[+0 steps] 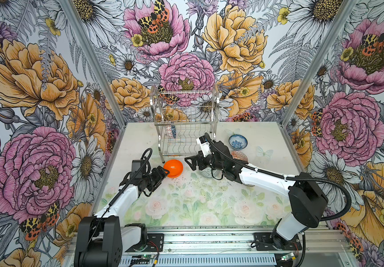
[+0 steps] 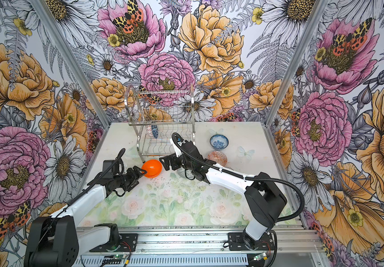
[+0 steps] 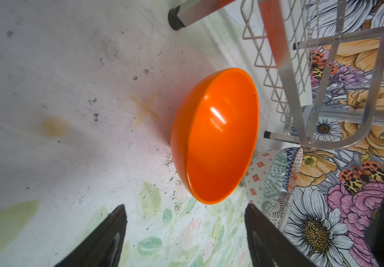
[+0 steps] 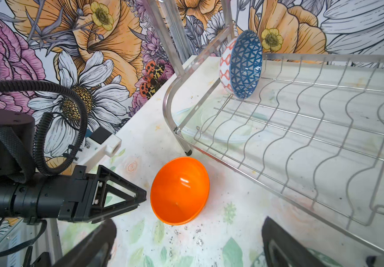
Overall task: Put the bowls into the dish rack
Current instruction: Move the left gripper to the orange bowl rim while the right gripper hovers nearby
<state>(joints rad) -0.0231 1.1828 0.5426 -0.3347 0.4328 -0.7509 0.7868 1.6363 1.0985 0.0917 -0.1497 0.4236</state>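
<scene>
Bearing the dish rack (image 1: 186, 120), a scuffed floral tabletop (image 1: 186, 208) meets flower-papered walls (image 1: 36, 92).

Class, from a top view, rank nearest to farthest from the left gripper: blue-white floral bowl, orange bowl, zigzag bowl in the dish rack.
1. Orange bowl, at the left gripper tips, in front of the rack.
2. Zigzag bowl, on edge in the dish rack, at its left end.
3. Blue-white floral bowl, on the table, right of the rack.

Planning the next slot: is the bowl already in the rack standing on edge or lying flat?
On edge. The blue zigzag bowl stands on its rim on the lower shelf of the dish rack, opening facing sideways.
</scene>
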